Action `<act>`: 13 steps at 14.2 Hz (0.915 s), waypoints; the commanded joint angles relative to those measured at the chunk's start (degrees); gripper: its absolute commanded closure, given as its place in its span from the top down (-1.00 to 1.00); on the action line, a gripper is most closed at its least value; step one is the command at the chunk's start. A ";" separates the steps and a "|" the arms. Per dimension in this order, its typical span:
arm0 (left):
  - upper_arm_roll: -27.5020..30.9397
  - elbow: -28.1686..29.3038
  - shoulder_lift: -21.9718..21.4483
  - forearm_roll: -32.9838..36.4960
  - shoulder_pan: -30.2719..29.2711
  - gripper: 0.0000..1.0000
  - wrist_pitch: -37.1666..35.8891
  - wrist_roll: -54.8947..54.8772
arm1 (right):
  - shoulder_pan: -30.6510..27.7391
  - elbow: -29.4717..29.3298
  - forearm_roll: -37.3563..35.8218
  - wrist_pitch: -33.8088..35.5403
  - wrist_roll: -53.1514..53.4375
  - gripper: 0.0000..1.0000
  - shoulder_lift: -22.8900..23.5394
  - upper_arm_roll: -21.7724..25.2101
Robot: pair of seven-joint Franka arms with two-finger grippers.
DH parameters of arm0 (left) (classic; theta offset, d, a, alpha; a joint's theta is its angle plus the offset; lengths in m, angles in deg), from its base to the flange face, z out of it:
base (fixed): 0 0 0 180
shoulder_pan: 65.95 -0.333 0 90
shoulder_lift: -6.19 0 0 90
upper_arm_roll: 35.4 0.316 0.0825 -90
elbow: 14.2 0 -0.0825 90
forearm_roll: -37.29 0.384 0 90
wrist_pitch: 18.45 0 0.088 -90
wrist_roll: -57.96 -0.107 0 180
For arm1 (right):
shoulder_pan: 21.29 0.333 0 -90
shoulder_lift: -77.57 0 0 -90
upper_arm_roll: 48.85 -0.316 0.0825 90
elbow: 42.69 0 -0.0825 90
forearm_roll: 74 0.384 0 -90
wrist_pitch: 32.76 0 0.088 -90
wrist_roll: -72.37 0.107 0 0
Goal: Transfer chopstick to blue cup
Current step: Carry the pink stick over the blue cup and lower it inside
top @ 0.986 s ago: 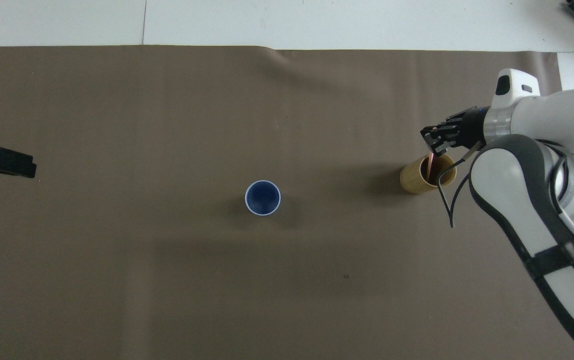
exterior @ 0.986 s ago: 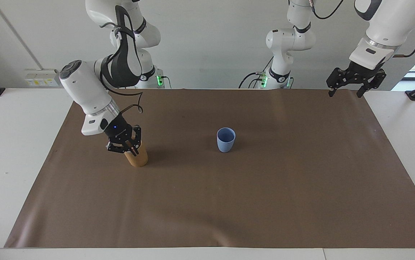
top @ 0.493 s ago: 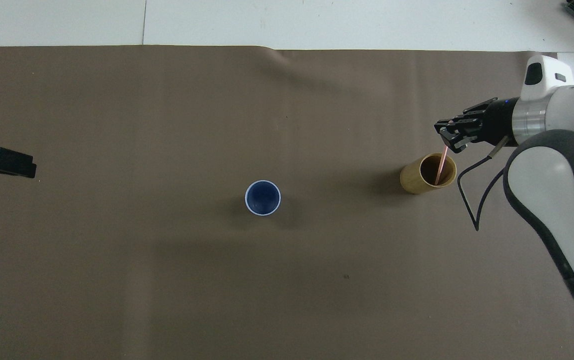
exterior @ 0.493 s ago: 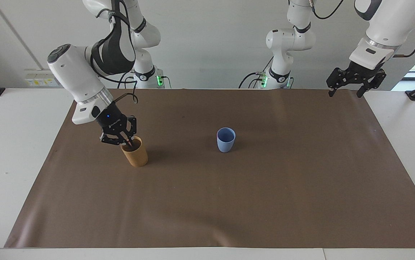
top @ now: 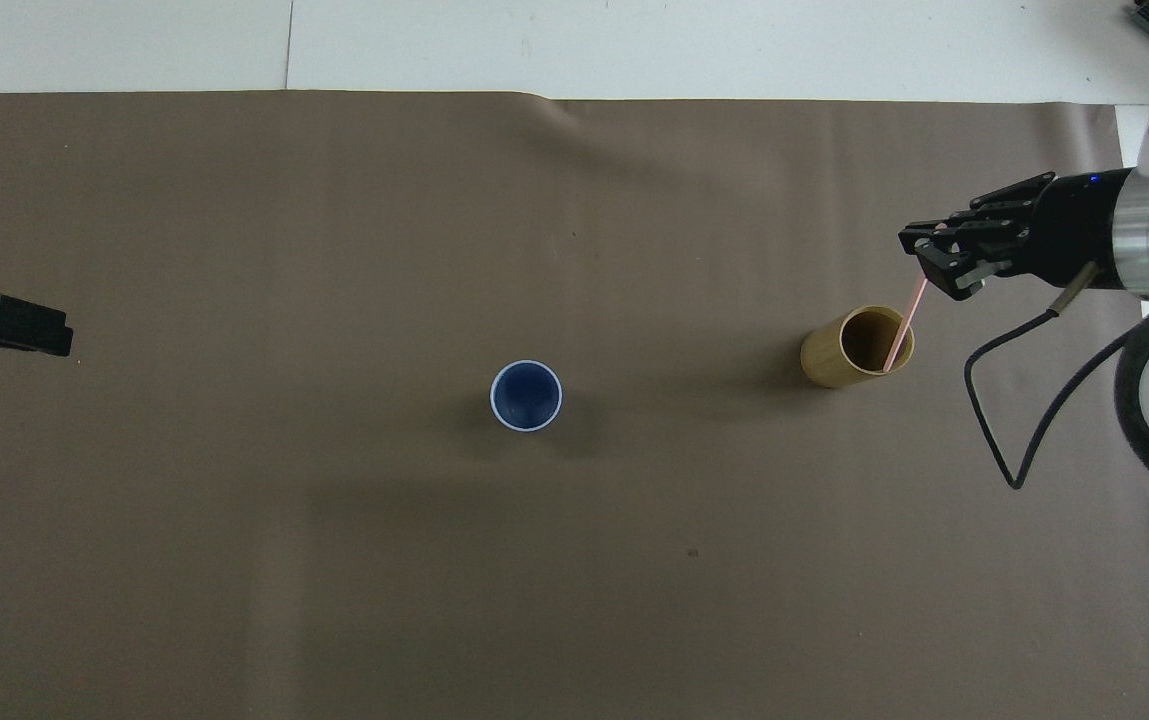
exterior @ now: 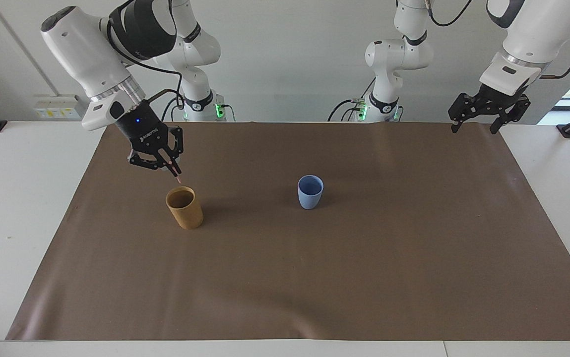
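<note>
Right tool (exterior: 174, 171) raised over the brown mat (exterior: 364, 277), pinched tight on the chopstick (top: 906, 322); stick hangs tilted from the fingertips, its lower tip just above the rim of the tan cup (exterior: 184, 207), clear of the cup in the facing view; tan cup upright toward the right arm's end of the bench (exterior: 31, 208), with bare mat all around it; blue cup (exterior: 310, 192) upright near the mat's middle, mouth open upward, well apart from the tan cup; bare mat between the two cups; mat between the cups and the edge farthest from the robots also bare; left tool (exterior: 488, 113) waits with fingers spread wide, holding nothing, over the middle of the mat's side at the left arm's end; slight wrinkle in the mat along the edge farthest from the robots.
</note>
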 commanded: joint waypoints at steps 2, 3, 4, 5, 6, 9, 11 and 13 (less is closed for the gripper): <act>-0.39 -1.44 0.60 0.08 -0.60 1.00 -1.22 -0.18 | 3.17 -3.90 0.71 -0.04 8.72 -1.00 1.31 -2.34; -0.39 -1.44 0.60 0.08 -0.60 1.00 -1.22 -0.18 | 6.15 -4.43 -0.51 -0.74 13.71 -1.00 1.40 -2.35; -0.39 -1.35 0.60 0.08 -0.60 1.00 -1.48 -0.27 | 9.57 -4.44 -3.39 -2.83 19.33 -1.00 1.49 -2.35; -0.39 -1.35 0.60 0.08 -0.60 1.00 -1.48 -0.19 | 12.48 -4.44 -6.99 -5.03 25.30 -1.00 1.49 -2.44; -0.39 -1.44 0.60 0.08 -0.60 1.00 -1.39 -0.18 | 14.68 -4.44 -9.20 -6.27 30.67 -1.00 1.75 -2.52; -0.39 -1.35 0.60 0.08 -0.60 1.00 -1.48 -0.18 | 20.93 -4.44 -11.76 -10.66 38.88 -1.00 4.11 -2.52; -0.39 -1.44 0.60 0.08 -0.69 1.00 -1.48 -0.18 | 23.82 -5.92 -13.08 -14.44 43.01 -1.00 7.10 -2.52; -0.39 -1.44 0.60 0.08 -0.60 1.00 -1.39 -0.19 | 26.91 -7.60 -17.28 -16.30 48.45 -1.00 10.00 -2.52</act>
